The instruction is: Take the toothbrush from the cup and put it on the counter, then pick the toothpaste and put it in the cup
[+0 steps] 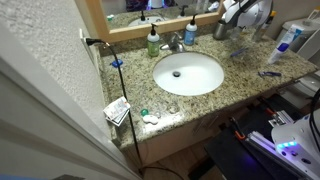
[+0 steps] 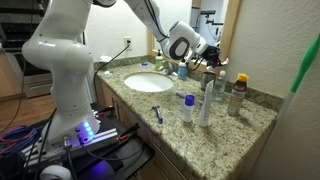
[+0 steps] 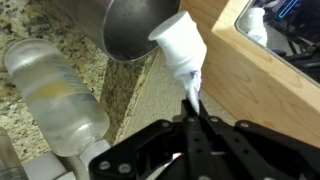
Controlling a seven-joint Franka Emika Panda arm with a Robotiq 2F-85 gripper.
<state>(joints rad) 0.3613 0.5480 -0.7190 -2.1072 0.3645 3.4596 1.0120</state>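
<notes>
In the wrist view my gripper (image 3: 192, 110) is shut on the flat tail of a white toothpaste tube (image 3: 180, 45). The tube's cap end touches the rim of the dull grey metal cup (image 3: 125, 30), at its open mouth. In an exterior view the gripper (image 1: 232, 22) hangs over the cup (image 1: 220, 30) at the back of the speckled counter (image 1: 250, 85), near the mirror. In an exterior view the gripper (image 2: 205, 58) reaches in behind the sink. The toothbrush lies on the counter.
The oval white sink (image 1: 188, 72) is in the middle of the counter, with a green pump bottle (image 1: 153, 42) and a blue one (image 1: 190, 35) behind it. A clear bottle (image 3: 55, 95) stands beside the cup. The wooden mirror frame (image 3: 250, 70) runs close by. A small dark blue item (image 2: 157, 113) lies near the front edge.
</notes>
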